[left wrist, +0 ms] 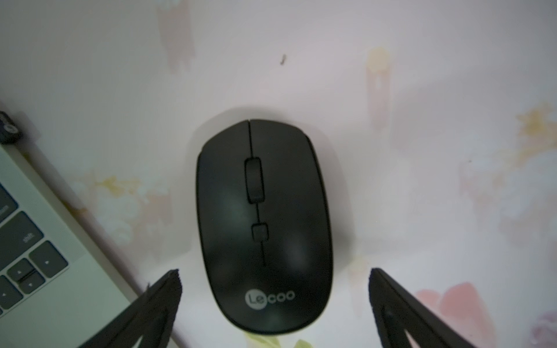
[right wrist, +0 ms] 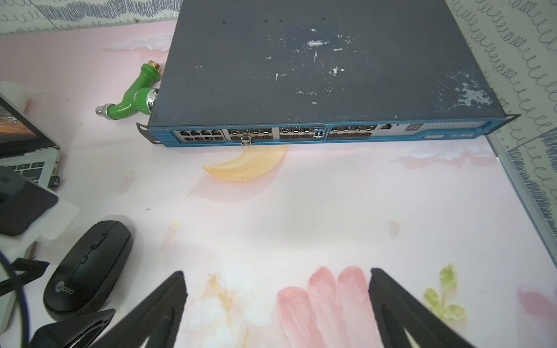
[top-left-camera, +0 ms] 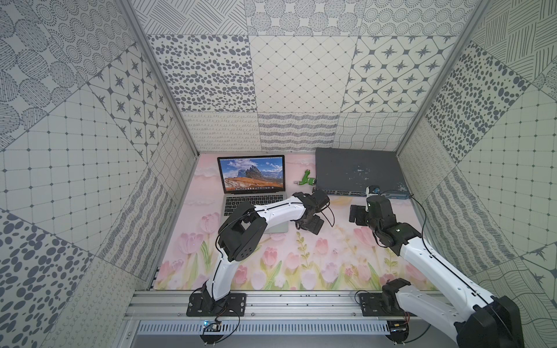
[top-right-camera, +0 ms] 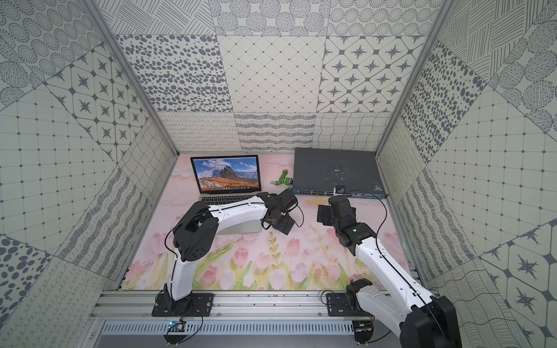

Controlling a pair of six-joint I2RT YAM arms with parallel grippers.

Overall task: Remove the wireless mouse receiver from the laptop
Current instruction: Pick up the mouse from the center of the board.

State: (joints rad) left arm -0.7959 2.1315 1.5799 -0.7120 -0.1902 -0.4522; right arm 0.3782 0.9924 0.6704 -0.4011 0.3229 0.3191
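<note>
Left gripper spread wide over the black mouse, holding nothing; right gripper likewise released, empty. The wireless mouse receiver sits in the side edge of the laptop, well aside of the jaws. Closing here would likely seize the mouse instead.

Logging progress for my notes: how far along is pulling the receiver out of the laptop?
Done: nothing yet; the tiny black USB receiver sits plugged into the side of the slim silver-grey laptop. In hand: nothing; the left tool hangs open over the black oval mouse, the right tool open over the pink floral mat. Left: reach the receiver, pinch it, pull it out.
</note>
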